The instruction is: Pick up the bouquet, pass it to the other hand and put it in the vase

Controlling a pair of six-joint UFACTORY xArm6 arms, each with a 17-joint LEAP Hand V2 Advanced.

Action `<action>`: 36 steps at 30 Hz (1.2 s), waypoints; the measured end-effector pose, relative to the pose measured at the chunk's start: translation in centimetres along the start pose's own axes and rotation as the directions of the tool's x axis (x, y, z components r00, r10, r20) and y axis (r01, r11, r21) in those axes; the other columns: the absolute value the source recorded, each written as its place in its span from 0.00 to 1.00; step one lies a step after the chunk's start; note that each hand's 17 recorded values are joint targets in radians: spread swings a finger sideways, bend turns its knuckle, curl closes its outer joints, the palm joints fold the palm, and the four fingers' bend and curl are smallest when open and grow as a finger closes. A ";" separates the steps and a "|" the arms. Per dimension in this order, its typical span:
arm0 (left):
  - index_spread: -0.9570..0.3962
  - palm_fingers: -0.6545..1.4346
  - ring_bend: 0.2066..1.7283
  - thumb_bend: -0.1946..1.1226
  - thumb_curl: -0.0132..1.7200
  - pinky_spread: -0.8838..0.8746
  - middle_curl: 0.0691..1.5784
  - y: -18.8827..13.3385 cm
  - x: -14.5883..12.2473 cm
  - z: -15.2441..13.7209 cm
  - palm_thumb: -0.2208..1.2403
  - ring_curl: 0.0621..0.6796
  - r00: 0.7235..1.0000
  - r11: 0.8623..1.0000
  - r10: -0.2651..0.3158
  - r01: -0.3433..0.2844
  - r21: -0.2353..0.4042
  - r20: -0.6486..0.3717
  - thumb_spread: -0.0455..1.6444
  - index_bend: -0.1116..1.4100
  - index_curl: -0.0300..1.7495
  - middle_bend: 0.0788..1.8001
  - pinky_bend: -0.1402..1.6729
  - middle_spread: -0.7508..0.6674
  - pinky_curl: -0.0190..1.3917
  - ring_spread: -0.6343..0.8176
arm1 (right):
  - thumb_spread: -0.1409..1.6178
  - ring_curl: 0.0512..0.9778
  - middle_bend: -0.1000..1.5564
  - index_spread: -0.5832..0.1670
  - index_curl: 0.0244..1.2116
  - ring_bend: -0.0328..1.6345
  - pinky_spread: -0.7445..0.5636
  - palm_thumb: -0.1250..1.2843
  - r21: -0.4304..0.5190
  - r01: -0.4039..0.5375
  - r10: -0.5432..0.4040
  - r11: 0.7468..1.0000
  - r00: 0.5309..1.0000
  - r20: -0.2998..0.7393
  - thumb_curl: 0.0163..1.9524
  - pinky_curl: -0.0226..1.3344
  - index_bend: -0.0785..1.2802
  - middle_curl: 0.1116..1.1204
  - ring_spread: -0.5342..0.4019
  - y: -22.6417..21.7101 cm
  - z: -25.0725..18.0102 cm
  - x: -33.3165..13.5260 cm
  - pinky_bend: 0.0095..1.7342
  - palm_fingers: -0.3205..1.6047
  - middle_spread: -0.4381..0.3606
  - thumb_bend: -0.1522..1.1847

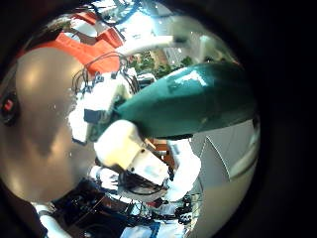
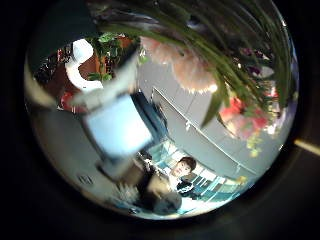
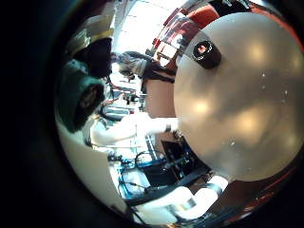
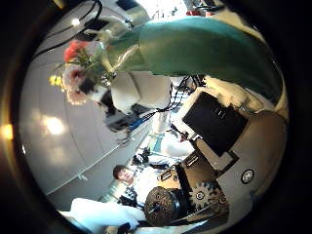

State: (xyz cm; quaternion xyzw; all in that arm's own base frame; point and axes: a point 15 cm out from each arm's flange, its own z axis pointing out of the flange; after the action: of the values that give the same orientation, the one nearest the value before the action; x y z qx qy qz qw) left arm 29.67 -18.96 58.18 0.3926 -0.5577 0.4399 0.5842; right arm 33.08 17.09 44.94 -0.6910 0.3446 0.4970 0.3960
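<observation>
The bouquet's paper wrap (image 1: 198, 99) fills much of the left little finger side palm view, and my right hand's fingers (image 1: 129, 149) curl round its narrow end. The left thumb side palm view shows its flowers (image 2: 200, 65) close by. In the right thumb side palm view the wrap (image 4: 205, 49) runs close over the palm to the flowers (image 4: 78, 58), and the left hand (image 4: 136, 93) grips it near them. My right hand's fingers (image 4: 224, 107) and thumb are round the wrap. A small dark round thing (image 3: 204, 49), perhaps the vase, stands on the table.
A round table (image 3: 237, 104) lies below the hands and also shows in the left little finger side palm view (image 1: 40, 109). A white arm (image 3: 142, 128) crosses beside it. Room furniture stands beyond the table's edge.
</observation>
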 end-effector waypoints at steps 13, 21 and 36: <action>0.33 0.85 0.81 0.27 0.35 0.22 0.62 -0.5 1.9 -1.3 0.87 0.76 0.993 0.993 0.112 -0.113 0.036 0.024 0.57 0.54 0.42 0.52 0.78 0.23 0.53 0.15 | 0.65 0.73 0.80 0.39 0.76 0.83 0.35 0.66 0.087 -0.054 0.052 0.995 0.998 0.023 0.52 0.74 0.70 0.61 0.34 0.3 -2.4 1.3 0.66 0.57 0.37 0.08; 0.24 0.81 0.86 0.26 0.41 0.20 0.66 -0.9 7.0 -7.2 0.88 0.80 0.950 0.929 0.250 -0.290 0.229 0.188 0.59 0.59 0.53 0.56 0.80 0.17 0.58 0.15 | 0.67 0.62 0.58 0.32 0.60 0.73 0.36 0.62 0.156 -0.080 0.080 0.984 0.997 0.009 0.40 0.65 0.41 0.49 0.36 -0.2 -3.6 2.8 0.55 0.20 0.40 0.09; 0.17 0.80 0.89 0.22 0.47 0.18 0.69 -0.4 5.6 -15.1 0.88 0.80 0.903 0.863 0.217 -0.356 0.359 0.371 0.63 0.54 0.66 0.58 0.79 0.13 0.64 0.16 | 0.66 0.36 0.37 0.33 0.41 0.47 0.77 0.62 0.211 -0.079 0.088 0.974 0.996 -0.033 0.31 0.46 0.31 0.30 0.57 -1.2 -4.5 4.0 0.35 0.19 0.52 0.10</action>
State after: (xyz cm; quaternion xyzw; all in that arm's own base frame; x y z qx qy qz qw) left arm 34.60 -4.28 62.75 0.4856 -0.5896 0.5628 0.3158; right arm 37.08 13.32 42.25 -0.6407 0.4320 0.4592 0.4382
